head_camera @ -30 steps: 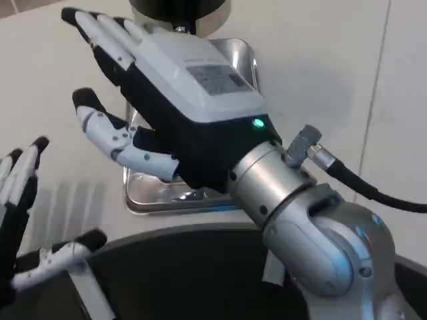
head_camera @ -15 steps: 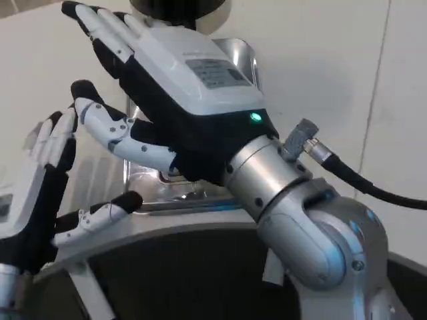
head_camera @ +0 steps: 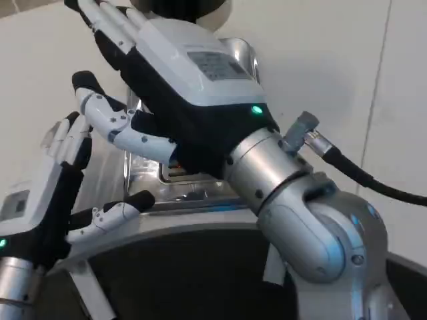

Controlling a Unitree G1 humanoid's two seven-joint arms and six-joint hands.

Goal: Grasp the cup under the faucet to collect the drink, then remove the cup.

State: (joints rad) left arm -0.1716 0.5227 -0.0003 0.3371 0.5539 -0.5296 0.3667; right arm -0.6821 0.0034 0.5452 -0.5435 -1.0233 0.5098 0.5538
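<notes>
Left hand [head_camera: 50,200] has risen from 8 o'clock to flank the metal drip tray [head_camera: 200,190], fingers spread and empty, right hand [head_camera: 167,87] likewise released above it, so we judge both still approaching; the cup is hidden, its place untellable.

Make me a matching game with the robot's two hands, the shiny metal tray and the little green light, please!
Things:
1. left hand
2. right hand
3. shiny metal tray
4. small green light

Descriptions:
A. glows on the back of the right hand near the wrist
B. lies on the table beneath the right hand
C. open, at the picture's lower left
D. open, stretched out over the tray toward the top of the picture

Pairs: 1-C, 2-D, 3-B, 4-A
</notes>
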